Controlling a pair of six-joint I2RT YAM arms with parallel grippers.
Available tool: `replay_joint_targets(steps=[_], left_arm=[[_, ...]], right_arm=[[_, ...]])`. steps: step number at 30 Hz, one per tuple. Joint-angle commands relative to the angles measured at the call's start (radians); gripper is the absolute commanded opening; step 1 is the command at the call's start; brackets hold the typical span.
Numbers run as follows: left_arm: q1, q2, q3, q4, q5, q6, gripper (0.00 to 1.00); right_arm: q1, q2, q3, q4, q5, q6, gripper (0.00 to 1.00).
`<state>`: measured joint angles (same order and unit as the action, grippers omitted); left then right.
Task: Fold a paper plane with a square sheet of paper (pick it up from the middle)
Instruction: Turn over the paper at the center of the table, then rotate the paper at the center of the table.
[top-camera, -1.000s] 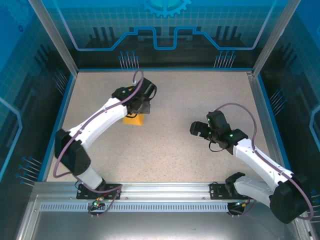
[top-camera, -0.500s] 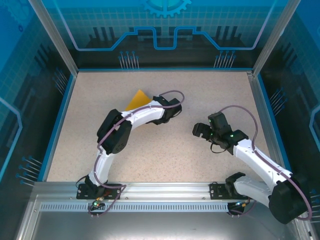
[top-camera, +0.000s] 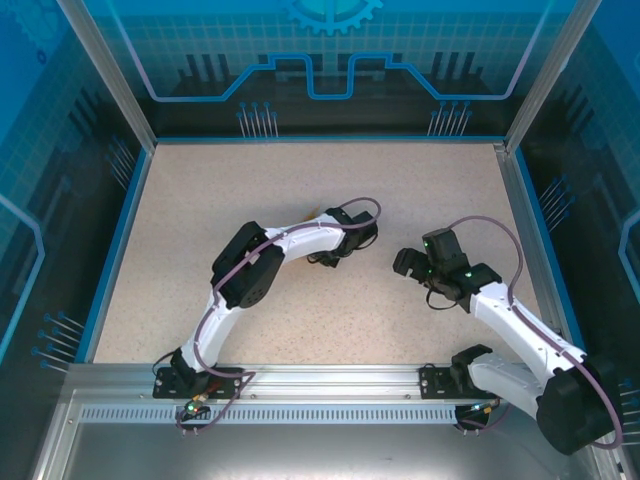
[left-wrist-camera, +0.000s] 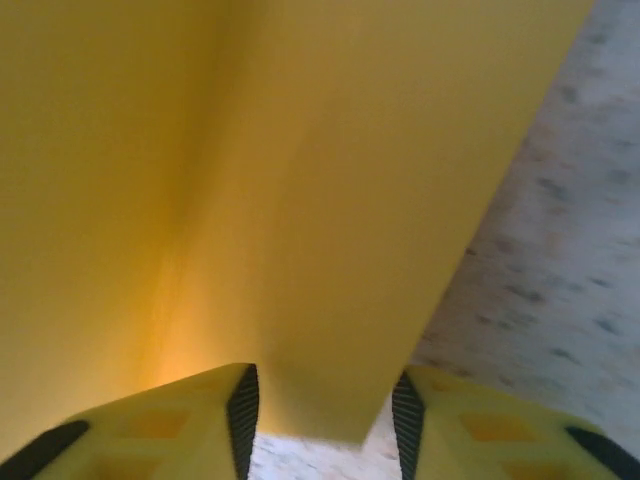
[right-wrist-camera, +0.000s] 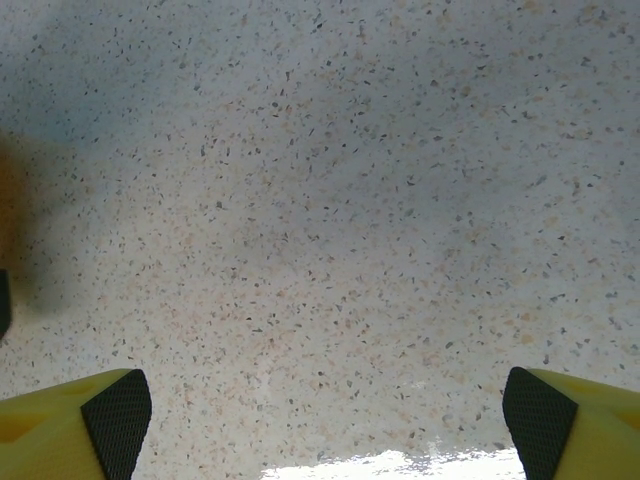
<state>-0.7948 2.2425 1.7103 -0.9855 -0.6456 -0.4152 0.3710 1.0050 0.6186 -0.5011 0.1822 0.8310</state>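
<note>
Apparently laid mid-bench for creasing: square sheet of paper (left-wrist-camera: 250, 180) under left claw (left-wrist-camera: 322, 400), jaws half apart round its corner, not pinching; right claw (right-wrist-camera: 325, 400) wide over bench (right-wrist-camera: 320, 200), ready to assist

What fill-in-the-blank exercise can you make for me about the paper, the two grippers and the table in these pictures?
1. In the left wrist view, the square sheet of paper is plain ___ in colour.
2. A narrow end of the paper lies ___ the two fingers of the left gripper.
3. The right gripper has its jaws standing wide ___.
4. Below the right gripper lies the bare, speckled ___.

Missing words: yellow; between; open; table.
</note>
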Motion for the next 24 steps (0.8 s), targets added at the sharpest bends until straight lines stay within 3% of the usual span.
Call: replay_joint_targets(steps=[1,5,8,13,19,24], left_arm=[[-0.005,-0.184,-0.063,0.081,0.254,0.008,0.5],[0.01,-0.364,-0.141,0.155,0.407,-0.006,0.6],[0.049,-0.489,-0.225,0.227,0.546,-0.03,0.62],[0.213,-0.653,-0.417,0.364,0.74,-0.158,0.67],[0.446,-0.798,-0.653,0.443,0.745,-0.298,0.77],[0.593,-0.887,-0.801,0.465,0.743,-0.365,0.88]], right_arm=[[-0.019,-0.001,0.005,-0.004,-0.01,0.008,0.95],[-0.019,0.032,0.04,0.009,-0.051,-0.017,0.95],[-0.004,0.081,0.081,0.036,-0.092,-0.045,0.94],[0.128,0.256,0.217,0.085,-0.094,-0.054,0.92],[0.321,0.636,0.556,0.098,-0.104,-0.049,0.87],[0.403,0.938,0.851,0.112,-0.181,-0.038,0.82]])
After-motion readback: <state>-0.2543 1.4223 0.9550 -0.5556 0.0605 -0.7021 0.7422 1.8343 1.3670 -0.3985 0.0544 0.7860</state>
